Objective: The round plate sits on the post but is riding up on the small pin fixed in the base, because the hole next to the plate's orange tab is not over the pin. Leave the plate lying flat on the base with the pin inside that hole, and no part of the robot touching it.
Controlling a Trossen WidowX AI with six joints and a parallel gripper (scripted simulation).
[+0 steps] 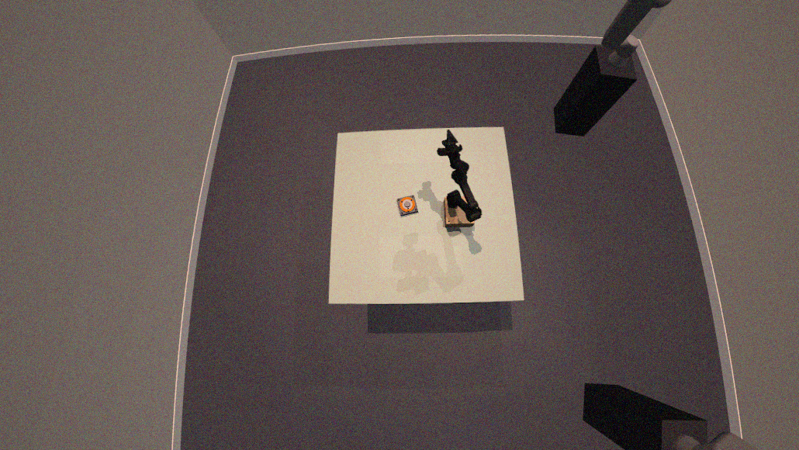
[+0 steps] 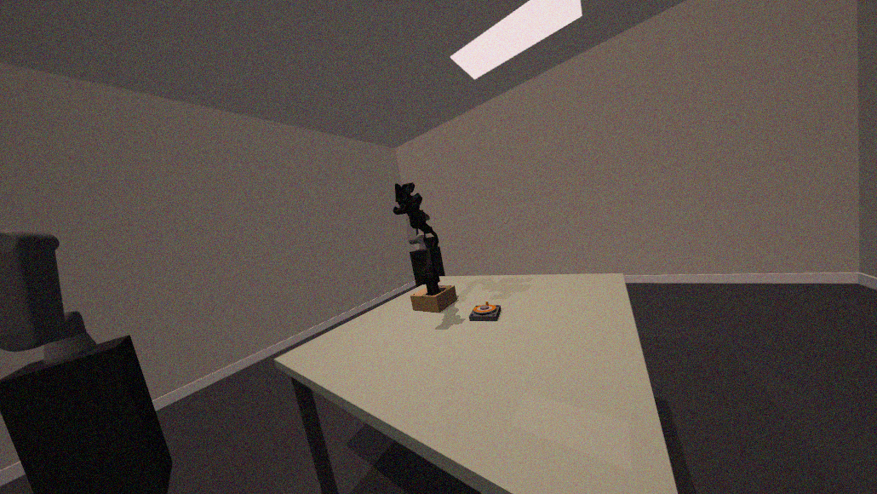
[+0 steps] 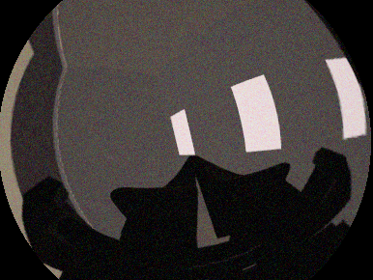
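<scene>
The round orange plate (image 1: 400,204) (image 2: 477,310) sits on the square dark grey base (image 1: 414,211) (image 2: 484,318), around a grey centre. An orange tab (image 2: 487,303) stands up from it in the exterior view. The plate is too small in these views to tell whether it lies flat or tilted, or where its hole is relative to the pin. My gripper (image 1: 448,133) (image 2: 398,186) (image 3: 193,159) is shut, with nothing seen between the fingertips. It is raised high, well away from the plate, and does not touch it. The wrist view shows neither plate nor base.
The arm stands on a wooden block (image 1: 459,223) (image 2: 423,303) beside the base, on a pale table (image 1: 363,268) (image 2: 540,374). Black pedestals (image 1: 581,89) (image 1: 626,410) (image 2: 85,423) bearing grey shapes stand off the table. Arm shadows fall on the table.
</scene>
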